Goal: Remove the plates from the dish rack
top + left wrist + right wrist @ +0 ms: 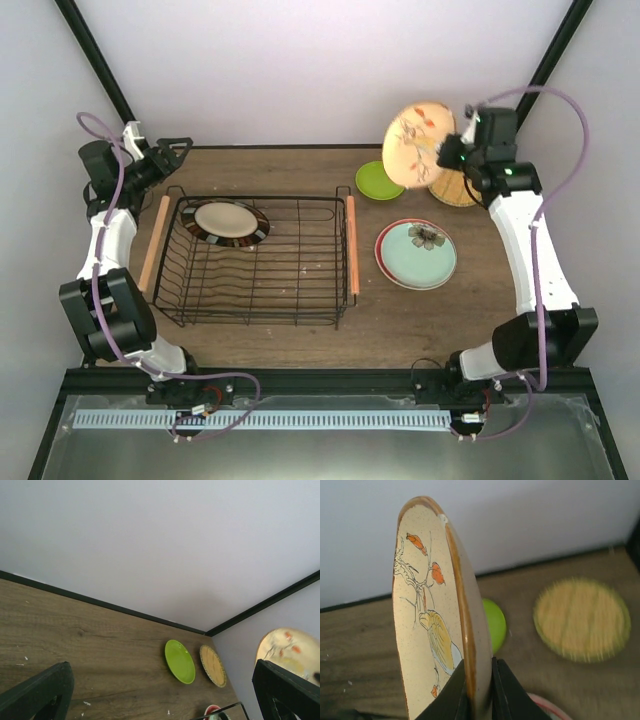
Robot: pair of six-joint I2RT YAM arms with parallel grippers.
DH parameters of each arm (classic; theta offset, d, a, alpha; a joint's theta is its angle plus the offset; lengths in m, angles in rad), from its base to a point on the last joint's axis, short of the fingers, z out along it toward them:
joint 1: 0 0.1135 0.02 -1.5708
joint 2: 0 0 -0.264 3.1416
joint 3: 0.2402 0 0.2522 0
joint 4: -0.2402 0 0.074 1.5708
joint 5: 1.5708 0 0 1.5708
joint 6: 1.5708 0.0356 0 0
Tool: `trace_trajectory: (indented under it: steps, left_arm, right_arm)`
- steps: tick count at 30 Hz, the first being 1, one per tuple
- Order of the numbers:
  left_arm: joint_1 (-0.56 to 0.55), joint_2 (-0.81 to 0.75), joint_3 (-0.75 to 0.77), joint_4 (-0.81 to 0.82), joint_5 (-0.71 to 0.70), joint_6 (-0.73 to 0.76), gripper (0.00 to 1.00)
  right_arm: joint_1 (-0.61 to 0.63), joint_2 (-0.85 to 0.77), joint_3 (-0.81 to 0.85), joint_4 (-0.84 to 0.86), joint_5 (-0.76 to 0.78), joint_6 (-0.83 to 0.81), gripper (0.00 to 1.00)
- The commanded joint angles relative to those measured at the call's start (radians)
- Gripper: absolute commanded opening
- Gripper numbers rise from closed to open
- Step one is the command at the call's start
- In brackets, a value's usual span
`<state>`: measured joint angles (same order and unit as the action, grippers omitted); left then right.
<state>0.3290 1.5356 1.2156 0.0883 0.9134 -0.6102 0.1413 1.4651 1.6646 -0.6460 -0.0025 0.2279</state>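
Right wrist, beige plate [420, 630]: on edge, rim pinched by right gripper [479, 667], up off table [365, 645].
dish rack [250, 300]: striped-rim plate [230, 221] lying in back-left corner.
on table: lime-green plate [378, 181], orange plate [581, 617], teal plate [420, 255], all flat, right of rack.
left gripper [172, 150]: jaws wide apart, near rack's back-left.

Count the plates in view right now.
6: cream striped-rim plate in the dish rack; beige plate in the right gripper; lime-green plate and orange gridded plate on the table; pale teal plate stacked on a red plate. More may hide beneath.
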Motion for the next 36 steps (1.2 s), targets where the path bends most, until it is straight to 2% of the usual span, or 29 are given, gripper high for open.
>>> trace_trajectory:
  steps: [1,8,19,36]
  left_arm:
    - [-0.005,-0.008,0.014,0.020,0.005,0.002,1.00]
    - [-0.005,-0.011,0.007,0.013,0.023,0.012,1.00]
    - [-0.009,-0.009,0.008,0.025,0.039,0.004,1.00]
    - [-0.010,-0.008,0.009,0.025,0.047,0.006,1.00]
  right_arm:
    - [-0.137,-0.100,-0.162,-0.066,-0.240,0.211,0.01]
    - [-0.273,-0.199,-0.487,0.009,-0.516,0.257,0.01]
    - [-0.368,-0.232,-0.712,0.118,-0.601,0.272,0.01]
    - [-0.383,-0.129,-0.848,0.241,-0.573,0.257,0.01]
